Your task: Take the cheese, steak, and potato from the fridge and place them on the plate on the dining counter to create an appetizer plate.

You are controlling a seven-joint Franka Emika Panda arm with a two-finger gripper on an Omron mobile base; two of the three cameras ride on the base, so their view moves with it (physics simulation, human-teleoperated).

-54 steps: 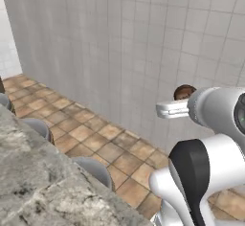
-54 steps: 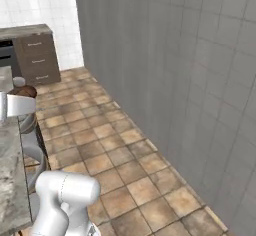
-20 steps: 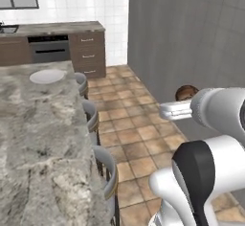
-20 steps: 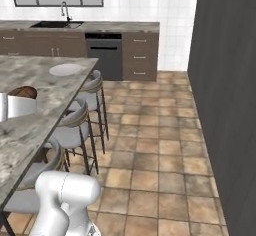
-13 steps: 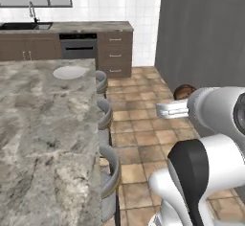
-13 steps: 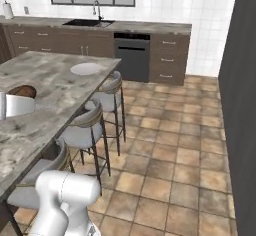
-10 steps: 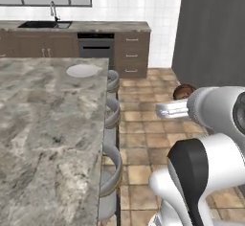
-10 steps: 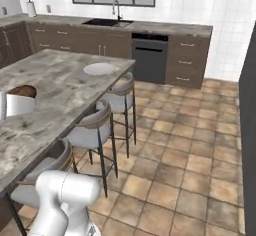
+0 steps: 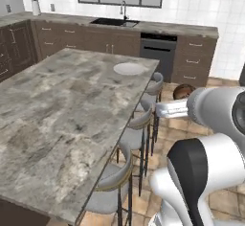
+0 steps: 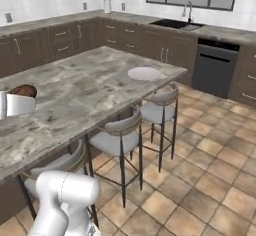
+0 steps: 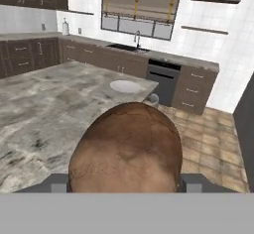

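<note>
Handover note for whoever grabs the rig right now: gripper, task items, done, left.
Gripper: shut on the potato, carried beside the dining counter.
Plate: on the counter's far end near the stools, looks bare; no cheese or steak visible on it.
Done: potato is out of the fridge and in hand.
Left: carry the potato over the plate and release it. Cheese and steak aren't in sight, so they probably still need fetching from the fridge.

There is one potato (image 11: pixel 126 148), one white plate (image 9: pixel 128 69) and one stone-topped island counter (image 9: pixel 57 110). Three stools (image 10: pixel 119 139) stand along its edge. One sink (image 9: pixel 115 22) and one dishwasher (image 10: pixel 213 67) sit at the wall.
</note>
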